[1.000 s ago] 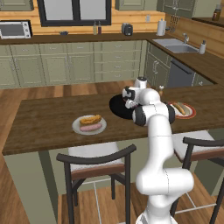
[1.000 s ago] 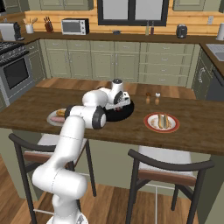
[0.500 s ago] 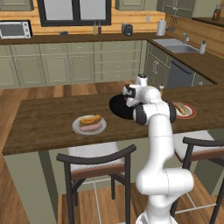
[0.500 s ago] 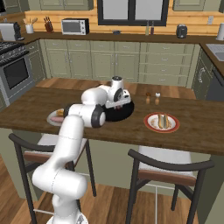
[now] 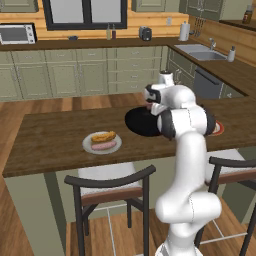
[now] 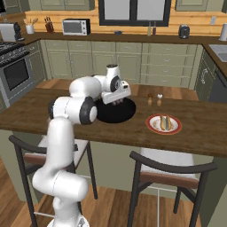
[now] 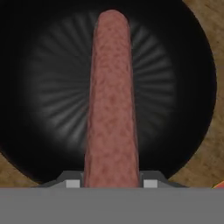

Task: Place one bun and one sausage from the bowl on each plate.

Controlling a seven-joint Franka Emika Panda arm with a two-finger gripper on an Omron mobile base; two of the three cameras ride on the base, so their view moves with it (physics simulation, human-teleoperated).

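Observation:
My gripper (image 7: 111, 183) is shut on a pinkish-brown sausage (image 7: 111, 100), which points away from the hand over the black bowl (image 7: 43, 87). From the base, the gripper (image 5: 150, 106) (image 6: 116, 101) hangs just above the bowl (image 5: 136, 122) (image 6: 111, 114) in the middle of the counter. The pale grey plate (image 5: 90, 145) to the left carries a bun (image 5: 103, 136) and a sausage (image 5: 104, 146). On the red-rimmed plate (image 6: 153, 128) (image 5: 218, 129) to the right lies a bun (image 6: 165, 122).
Salt and pepper shakers (image 6: 154, 99) stand on the wooden counter behind the red-rimmed plate. Two dark stools (image 6: 170, 170) (image 5: 112, 187) are tucked under the counter's near edge. Cabinets line the far wall, and a sink is in the counter along the right wall.
The hand has lifted slightly above the bowl with the sausage held in it. Both plates and what lies on them have stayed put.

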